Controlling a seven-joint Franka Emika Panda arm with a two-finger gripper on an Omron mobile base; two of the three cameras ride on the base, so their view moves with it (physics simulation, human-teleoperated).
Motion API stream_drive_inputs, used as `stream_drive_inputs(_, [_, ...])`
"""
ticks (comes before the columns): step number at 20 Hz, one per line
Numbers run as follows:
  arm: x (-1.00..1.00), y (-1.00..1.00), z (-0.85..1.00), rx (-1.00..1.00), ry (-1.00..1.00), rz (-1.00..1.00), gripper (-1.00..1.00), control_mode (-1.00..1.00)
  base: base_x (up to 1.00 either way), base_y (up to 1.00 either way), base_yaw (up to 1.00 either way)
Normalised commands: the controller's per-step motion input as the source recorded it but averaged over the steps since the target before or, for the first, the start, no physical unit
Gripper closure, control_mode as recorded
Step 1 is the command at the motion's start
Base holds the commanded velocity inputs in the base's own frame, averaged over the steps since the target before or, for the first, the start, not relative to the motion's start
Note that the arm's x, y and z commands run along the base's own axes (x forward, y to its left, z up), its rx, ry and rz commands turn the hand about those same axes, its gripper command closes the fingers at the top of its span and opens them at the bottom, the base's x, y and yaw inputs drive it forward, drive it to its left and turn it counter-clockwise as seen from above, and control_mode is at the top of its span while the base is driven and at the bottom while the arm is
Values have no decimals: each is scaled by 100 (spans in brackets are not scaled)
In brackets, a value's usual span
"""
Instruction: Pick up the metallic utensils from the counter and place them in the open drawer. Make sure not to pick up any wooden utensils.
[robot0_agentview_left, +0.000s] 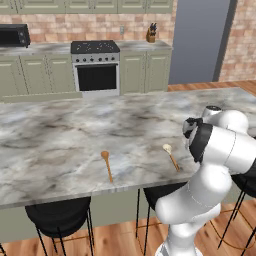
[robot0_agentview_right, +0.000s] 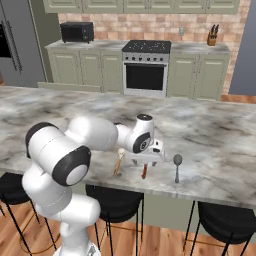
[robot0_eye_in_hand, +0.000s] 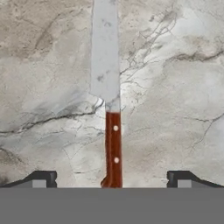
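Hovering wide open, the two-finger gripper (robot0_eye_in_hand: 112, 179) straddles the red-brown-handled, silvery-bladed utensil (robot0_eye_in_hand: 111, 122) on the marbled grey counter (robot0_eye_in_hand: 175, 87), aligned for grasping its handle.

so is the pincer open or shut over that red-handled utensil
Open. In the hand view the pincer has its two fingertips set far apart on either side of the red-brown handled utensil, which lies flat on the counter.
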Motion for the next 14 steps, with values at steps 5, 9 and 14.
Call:
stream_drive_inputs(5, [0,0,-43,0,3,0,-100,-100,0,0,0])
stream_drive_inputs(9, [0,0,-25,0,0,0,-100,-100,0,0,0])
stream_drive_inputs(14, [3,0,-12,0,0,0,-100,-100,0,0,0])
